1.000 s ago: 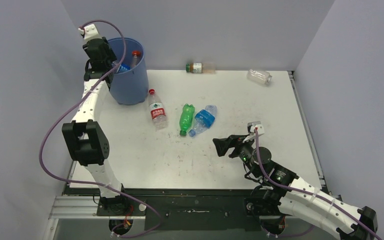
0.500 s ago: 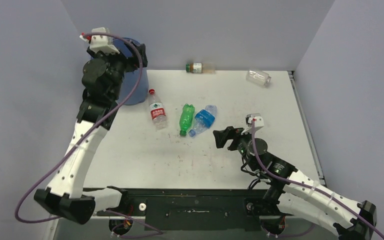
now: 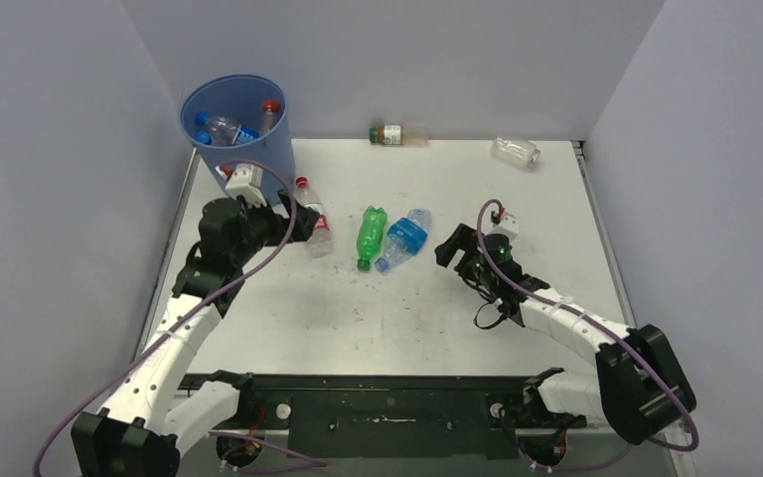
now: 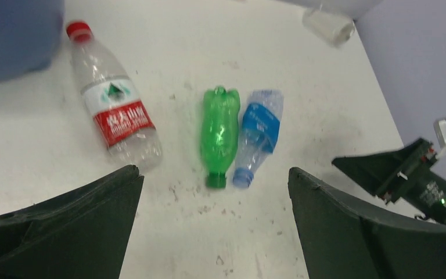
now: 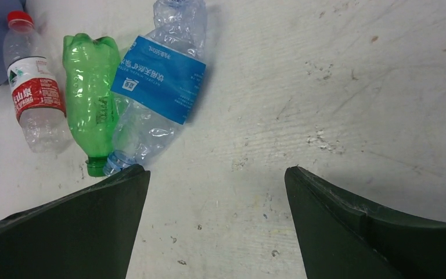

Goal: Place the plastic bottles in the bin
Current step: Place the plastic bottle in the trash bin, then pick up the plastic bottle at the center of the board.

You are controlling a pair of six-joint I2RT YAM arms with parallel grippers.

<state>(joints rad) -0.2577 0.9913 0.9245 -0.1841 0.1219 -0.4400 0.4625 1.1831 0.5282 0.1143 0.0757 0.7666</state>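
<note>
The blue bin (image 3: 187,107) stands at the back left with several plastic bottles (image 3: 227,128) inside. On the table lie a clear red-label bottle (image 3: 315,227), a green one (image 3: 369,237) and a blue-label one (image 3: 405,238), side by side. My left gripper (image 3: 301,221) is open and empty, just left of the red-label bottle (image 4: 116,110). My right gripper (image 3: 449,250) is open and empty, right of the blue-label bottle (image 5: 157,87). Its left fingertip (image 5: 129,174) is well clear of that bottle's neck.
An amber bottle (image 3: 393,134) lies by the back wall and a clear crushed bottle (image 3: 515,151) sits at the back right corner. Grey walls close in the table on three sides. The right gripper (image 4: 406,171) shows in the left wrist view.
My left arm swung away from the bin's rim and came down near the red-label bottle, jaws now wide. My right arm reached forward toward the blue-label bottle.
</note>
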